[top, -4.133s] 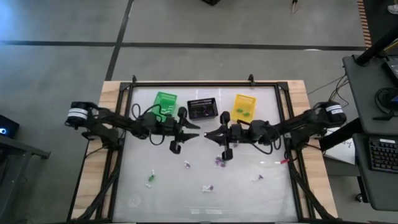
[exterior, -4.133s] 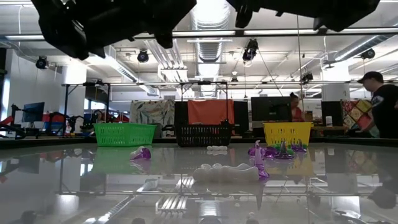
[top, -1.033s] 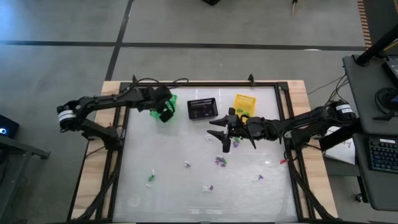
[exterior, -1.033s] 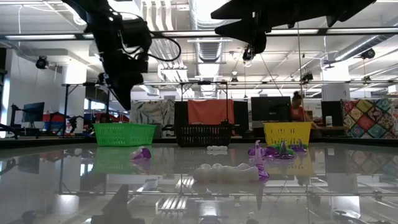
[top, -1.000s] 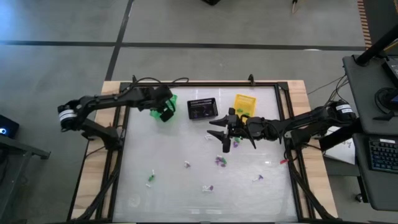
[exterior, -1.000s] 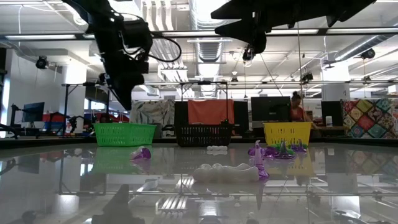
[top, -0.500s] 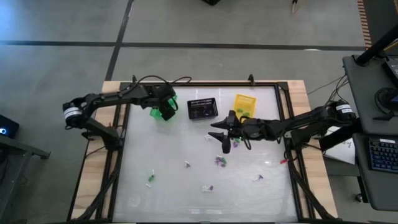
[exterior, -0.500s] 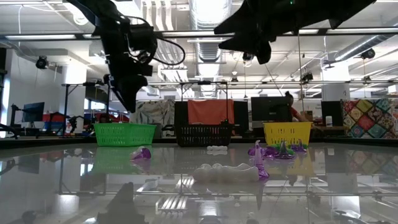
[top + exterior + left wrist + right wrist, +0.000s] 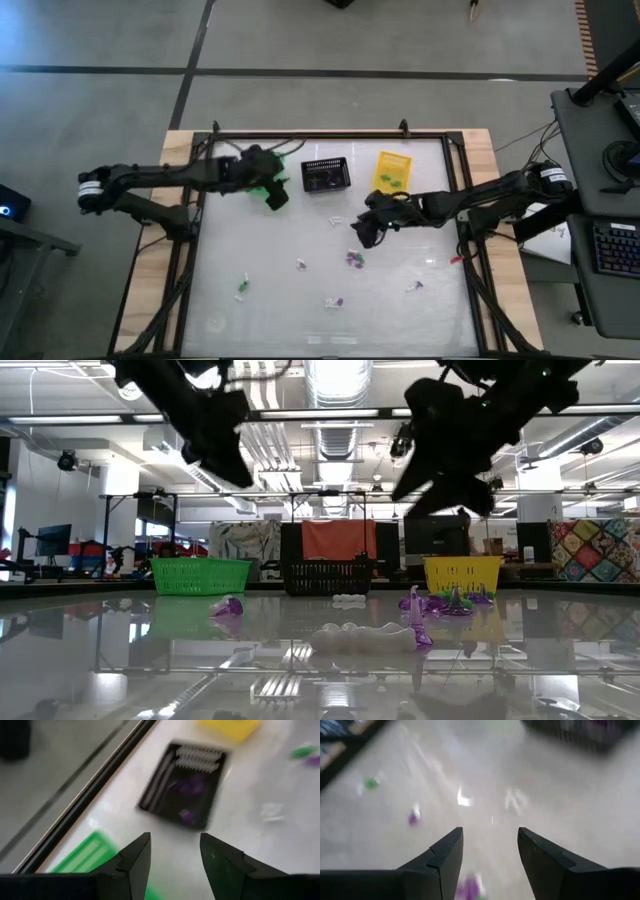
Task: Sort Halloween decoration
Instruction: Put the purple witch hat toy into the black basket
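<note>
Green basket (image 9: 262, 165) now half-hidden under left gripper (image 9: 277, 198), jaws parted, empty, right gripper (image 9: 362, 233) lowered, apparently nearer purple trinkets (image 9: 352, 259), jaws apart.

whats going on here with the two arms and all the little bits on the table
Two robot arms are sorting tiny Halloween trinkets into three small baskets at the far edge of the table. The left gripper hangs beside the green basket with its jaws open and empty. The right gripper is mid-table, jaws open and empty, still well above the table. The black basket and yellow basket already hold a few pieces, and several trinkets lie loose on the table.
</note>
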Tool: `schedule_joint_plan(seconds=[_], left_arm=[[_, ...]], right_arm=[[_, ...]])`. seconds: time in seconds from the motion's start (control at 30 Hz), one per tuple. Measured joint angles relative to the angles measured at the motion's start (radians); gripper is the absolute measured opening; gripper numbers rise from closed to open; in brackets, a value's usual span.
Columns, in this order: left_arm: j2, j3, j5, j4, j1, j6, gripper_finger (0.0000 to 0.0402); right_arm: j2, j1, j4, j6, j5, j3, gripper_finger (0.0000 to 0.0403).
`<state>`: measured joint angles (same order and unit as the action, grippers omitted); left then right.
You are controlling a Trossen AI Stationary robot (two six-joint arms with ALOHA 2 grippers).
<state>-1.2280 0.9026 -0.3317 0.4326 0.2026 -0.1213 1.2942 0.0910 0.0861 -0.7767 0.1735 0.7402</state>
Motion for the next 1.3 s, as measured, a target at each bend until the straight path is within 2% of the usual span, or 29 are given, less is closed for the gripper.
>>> schedule_joint_plan(seconds=[0.1,0.23,0.47,0.6,0.9,1.1,1.3], left_arm=[[0.043,-0.051,0.0,-0.117,-0.071,0.032,0.0153],[0.094,-0.126,0.001,-0.259,-0.135,0.06,0.0153],[0.17,-0.225,-0.001,-0.355,-0.152,-0.014,0.0153],[0.195,-0.268,0.0,-0.421,-0.154,-0.022,0.0153],[0.227,-0.313,-0.001,-0.494,-0.153,-0.019,0.0153],[0.226,-0.325,-0.001,-0.504,-0.153,-0.019,0.0153],[0.225,-0.326,-0.002,-0.512,-0.153,-0.019,0.0153]], right_arm=[[0.005,0.0,0.171,-0.085,-0.048,0.044,0.0176],[0.023,0.002,0.361,-0.119,-0.058,0.12,0.0173],[0.095,0.002,0.698,-0.19,-0.096,0.268,0.0173],[0.145,0.002,0.826,-0.194,-0.114,0.333,0.0173],[0.265,0.003,0.857,-0.163,-0.181,0.374,0.0171],[0.343,0.002,0.854,-0.123,-0.18,0.367,0.0171],[0.382,-0.002,0.846,-0.096,-0.134,0.367,0.0171]])
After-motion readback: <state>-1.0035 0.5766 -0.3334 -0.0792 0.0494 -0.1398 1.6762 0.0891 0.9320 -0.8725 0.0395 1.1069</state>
